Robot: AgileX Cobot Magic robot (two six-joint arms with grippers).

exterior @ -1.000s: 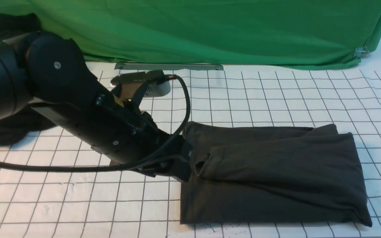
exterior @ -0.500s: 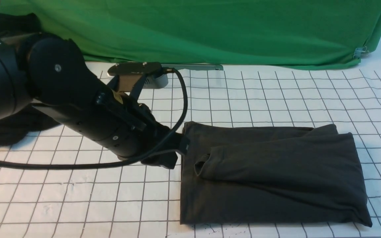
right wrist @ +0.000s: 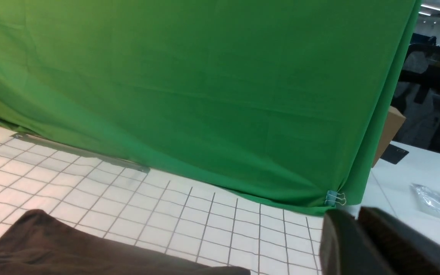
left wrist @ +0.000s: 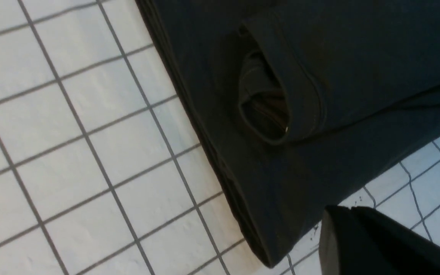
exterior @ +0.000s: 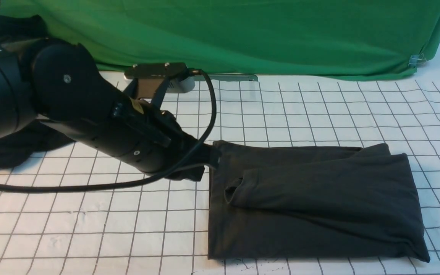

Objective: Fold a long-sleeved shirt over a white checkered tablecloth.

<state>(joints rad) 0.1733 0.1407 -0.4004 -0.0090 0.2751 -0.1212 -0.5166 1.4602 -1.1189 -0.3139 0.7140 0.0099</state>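
Note:
The long-sleeved shirt [exterior: 319,198] lies folded into a dark rectangle on the white checkered tablecloth [exterior: 319,110], right of centre. A sleeve cuff [exterior: 230,193] gapes open near its left edge. My left gripper [exterior: 207,162] hovers at the shirt's upper left corner. In the left wrist view its jaws [left wrist: 351,209] are pressed together with nothing between them, above the shirt [left wrist: 319,57] and tablecloth [left wrist: 71,152]. My right gripper [right wrist: 357,212] is shut and empty, raised, outside the front view. The right wrist view shows a shirt corner [right wrist: 71,256] low in the picture.
A plain green cloth [exterior: 243,34] hangs along the back, held by a binder clip [exterior: 416,59]. A metal bar [exterior: 227,77] lies at its foot. A blacker heap of cloth [exterior: 13,149] sits at far left behind my left arm. A plastic bag [right wrist: 437,202] lies beyond the green cloth.
My left gripper has closed and stayed near the shirt's left edge. The shirt has stayed put.

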